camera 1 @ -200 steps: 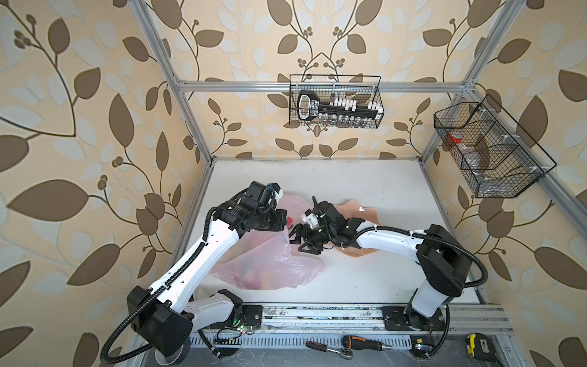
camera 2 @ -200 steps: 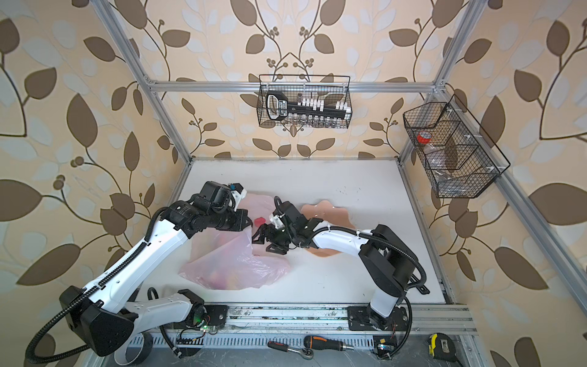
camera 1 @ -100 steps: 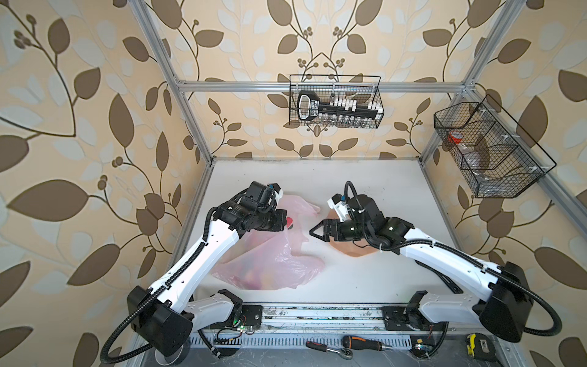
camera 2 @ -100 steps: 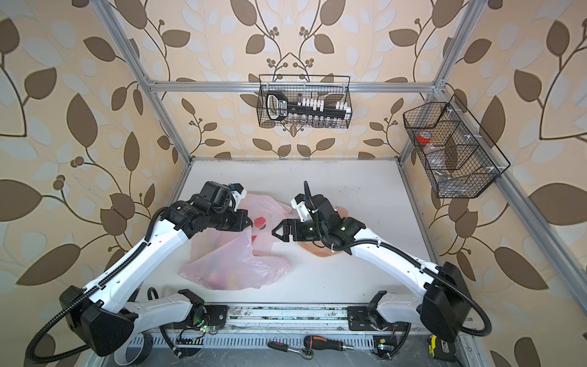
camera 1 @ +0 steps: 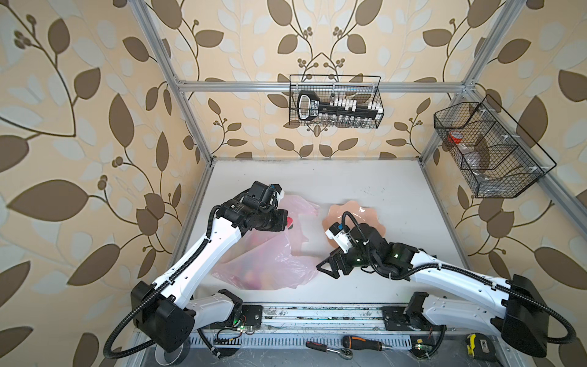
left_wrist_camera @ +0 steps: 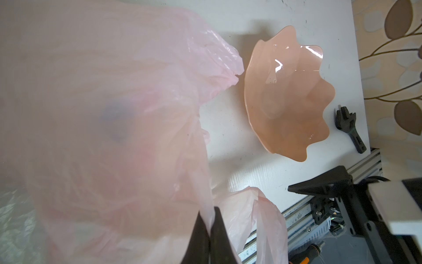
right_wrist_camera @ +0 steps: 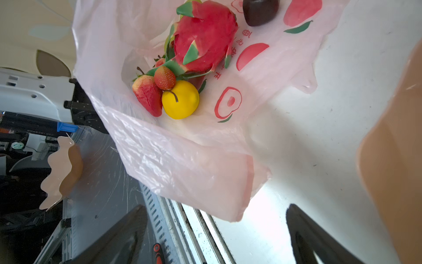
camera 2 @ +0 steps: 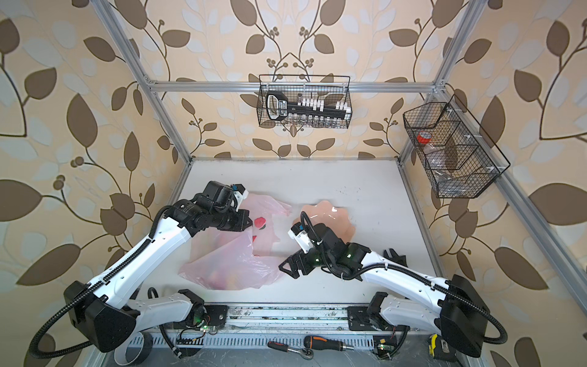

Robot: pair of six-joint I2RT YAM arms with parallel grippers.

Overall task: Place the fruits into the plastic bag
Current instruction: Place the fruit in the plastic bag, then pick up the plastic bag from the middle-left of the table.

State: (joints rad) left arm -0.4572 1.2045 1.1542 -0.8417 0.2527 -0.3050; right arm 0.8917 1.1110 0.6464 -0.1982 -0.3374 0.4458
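Toy fruits [right_wrist_camera: 164, 77] inside plastic bag [right_wrist_camera: 182, 164]: dragon fruit [right_wrist_camera: 205, 36], strawberries [right_wrist_camera: 147, 96], lemon [right_wrist_camera: 180, 102], dark brown piece [right_wrist_camera: 260, 11]. Bag lying on bench [camera 1: 317, 181], beside plate [camera 1: 355, 213]. Bag edge clamped in left end effector [left_wrist_camera: 210, 230], mouth lifted. Near bag, right end effector [camera 1: 327, 270]: jaws apart, empty.

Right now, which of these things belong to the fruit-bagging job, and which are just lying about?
In the job: plastic bag, pinched by the left gripper; dragon fruit, lemon, strawberries, dark brown fruit lying in it; open right gripper.
Lying about: plate, black tool, screwdriver, ratchet, tape measure, wire baskets.
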